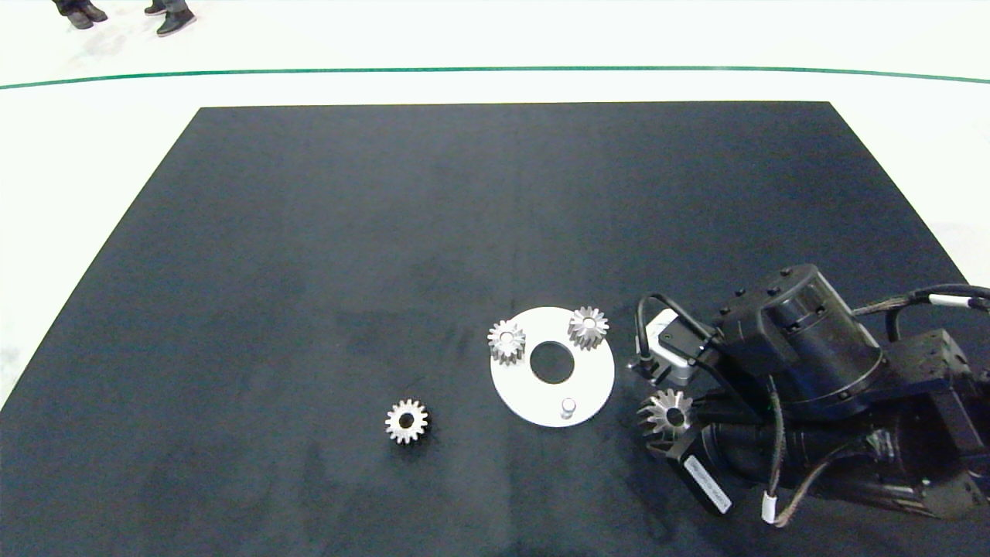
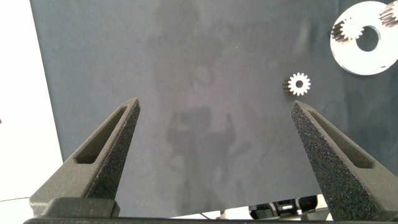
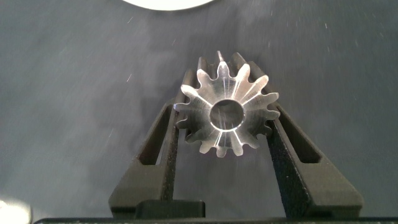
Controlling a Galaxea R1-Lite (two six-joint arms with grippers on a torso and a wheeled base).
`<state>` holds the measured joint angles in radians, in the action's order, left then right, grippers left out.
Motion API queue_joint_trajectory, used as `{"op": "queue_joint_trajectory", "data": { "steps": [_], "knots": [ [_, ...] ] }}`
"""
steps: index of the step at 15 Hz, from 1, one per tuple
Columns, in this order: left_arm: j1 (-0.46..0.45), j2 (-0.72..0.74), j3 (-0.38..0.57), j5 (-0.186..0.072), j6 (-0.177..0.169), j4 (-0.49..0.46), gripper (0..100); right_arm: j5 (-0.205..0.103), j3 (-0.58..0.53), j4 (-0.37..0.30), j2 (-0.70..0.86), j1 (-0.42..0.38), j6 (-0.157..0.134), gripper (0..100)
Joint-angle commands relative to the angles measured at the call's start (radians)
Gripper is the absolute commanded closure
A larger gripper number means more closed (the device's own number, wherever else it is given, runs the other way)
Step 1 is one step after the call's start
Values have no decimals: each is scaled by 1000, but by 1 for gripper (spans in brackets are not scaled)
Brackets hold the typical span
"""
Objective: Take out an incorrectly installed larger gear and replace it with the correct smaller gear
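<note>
My right gripper [image 1: 661, 422] is shut on the larger gear [image 1: 667, 414], a silver gear with long pointed teeth, held just right of the white round plate [image 1: 595, 379]. The right wrist view shows this larger gear [image 3: 227, 112] clamped between both fingers over the dark mat. The smaller gear [image 1: 407, 422] lies loose on the mat, left of the plate, and appears in the left wrist view as the smaller gear [image 2: 299, 84]. My left gripper [image 2: 216, 106] hangs open and empty over the mat's left side, outside the head view.
Two small gears [image 1: 506, 341] [image 1: 588, 327] sit on the plate's far half, and a bare peg [image 1: 568, 405] stands at its near edge. The black mat [image 1: 309, 232] covers the table. A person's shoes [image 1: 175, 19] show at the far left.
</note>
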<state>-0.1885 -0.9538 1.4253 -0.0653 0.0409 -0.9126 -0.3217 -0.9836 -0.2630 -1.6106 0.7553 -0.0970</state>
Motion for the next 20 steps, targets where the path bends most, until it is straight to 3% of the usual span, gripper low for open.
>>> {"op": "queue_joint_trajectory", "data": {
  "steps": [1,2,3,7,11,13,14,16,17,18,19,20],
  "knots": [
    [0,1,0,-2,1,-5,0,-4,28,27,-57,-10,-6,100],
    [0,1,0,-2,1,-5,0,-4,29,27,-57,-10,-9,100],
    [0,1,0,-2,1,-5,0,-5,34,27,-57,-10,-10,0],
    [0,3,1,-2,1,-5,0,-10,31,30,-46,-10,-10,0],
    [0,4,-2,-2,1,-6,0,-53,39,28,60,-8,-7,0],
    [-3,6,-3,-2,1,-6,0,-66,59,31,159,-11,-4,0],
    [-5,3,-9,-1,-1,-8,0,-94,65,39,299,-7,3,0],
    [-40,-56,-60,9,-21,-5,0,-97,57,51,575,82,5,0],
    [-127,-83,-66,9,-62,-3,0,-100,28,70,626,134,0,0],
    [-241,-132,-66,7,-147,14,0,-103,6,84,653,164,-12,0],
    [-327,-168,-77,-5,-211,41,0,-103,-3,99,680,182,-50,0],
    [-379,-195,-131,-13,-211,67,0,-100,-1,120,701,182,-102,0]
  ]
}}
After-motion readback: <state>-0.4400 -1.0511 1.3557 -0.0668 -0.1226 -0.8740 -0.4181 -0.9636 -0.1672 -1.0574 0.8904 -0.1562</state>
